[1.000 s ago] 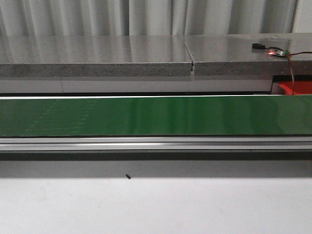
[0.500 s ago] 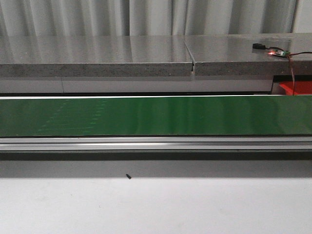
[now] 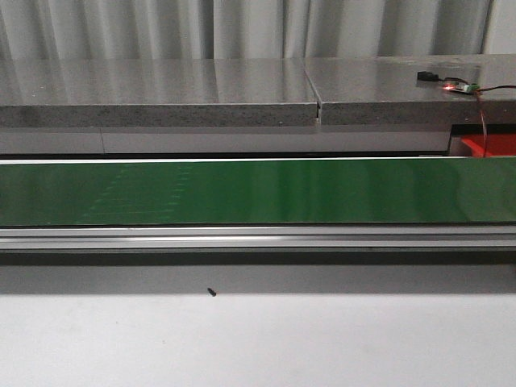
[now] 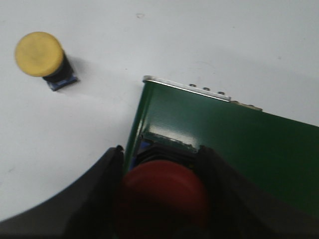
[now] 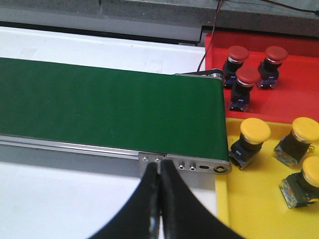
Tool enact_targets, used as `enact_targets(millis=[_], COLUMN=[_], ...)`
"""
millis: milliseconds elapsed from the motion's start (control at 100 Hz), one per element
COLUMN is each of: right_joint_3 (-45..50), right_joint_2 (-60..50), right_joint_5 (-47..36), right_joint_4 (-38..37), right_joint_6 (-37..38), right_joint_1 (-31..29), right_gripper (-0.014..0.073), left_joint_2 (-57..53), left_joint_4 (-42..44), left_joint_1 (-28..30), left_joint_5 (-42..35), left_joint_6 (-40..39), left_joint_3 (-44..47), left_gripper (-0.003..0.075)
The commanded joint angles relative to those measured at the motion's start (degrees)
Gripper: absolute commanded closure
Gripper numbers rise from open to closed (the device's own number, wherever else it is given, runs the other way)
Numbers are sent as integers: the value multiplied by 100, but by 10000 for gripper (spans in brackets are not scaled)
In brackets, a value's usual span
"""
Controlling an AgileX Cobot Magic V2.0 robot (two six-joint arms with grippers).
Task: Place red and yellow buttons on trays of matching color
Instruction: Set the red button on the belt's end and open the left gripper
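Observation:
In the left wrist view my left gripper [image 4: 162, 191] is shut on a red button [image 4: 164, 196], held over the end of the green conveyor belt [image 4: 219, 134]. A yellow button [image 4: 42, 57] stands on the white table beside that belt end. In the right wrist view my right gripper [image 5: 158, 172] is shut with nothing between its fingers, just in front of the belt's other end [image 5: 109, 107]. Beyond that end lie the red tray [image 5: 294, 79] with three red buttons [image 5: 246, 79] and the yellow tray [image 5: 259, 199] with three yellow buttons [image 5: 251, 137]. Neither gripper shows in the front view.
The green belt [image 3: 258, 191] spans the front view, with a grey stone ledge [image 3: 161, 97] behind it. A small circuit board with wires [image 3: 459, 86] sits on the ledge at the right, above a corner of the red tray [image 3: 492, 147]. A small dark speck [image 3: 211, 292] lies on the white table.

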Motion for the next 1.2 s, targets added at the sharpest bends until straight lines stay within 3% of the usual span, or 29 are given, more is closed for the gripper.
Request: enact_targets(millis=[0,420,490,610,680,1190], right_joint_3=[-128,-128,-128,-128,-128,-128], right_joint_2=[36,36,36,36,36,36], right_joint_5=[-374,-374,-374,-374,-374,-374], right_joint_4=[-11,-11,-11,-11,-11,-11], right_joint_6=[-53,-53,-53,-53,-53,-53], right_joint_1=[-21,-21,-21,-21,-21,-21], right_gripper=[710,710,710,710,710,710], left_joint_2=[-164,42,42,42,42,-296], left_joint_4=[-93,10,24,24,24,-167], left_joint_1=[-127,-162,-162,-162,-162,-64], left_joint_5=[-155,155,178,216,243,-369], left_joint_6=[-18,-18,-18,-18,-18,-202], left_joint_3=[-135,46,46,46,46,-243], left_gripper=[508,489,423,223,153,155])
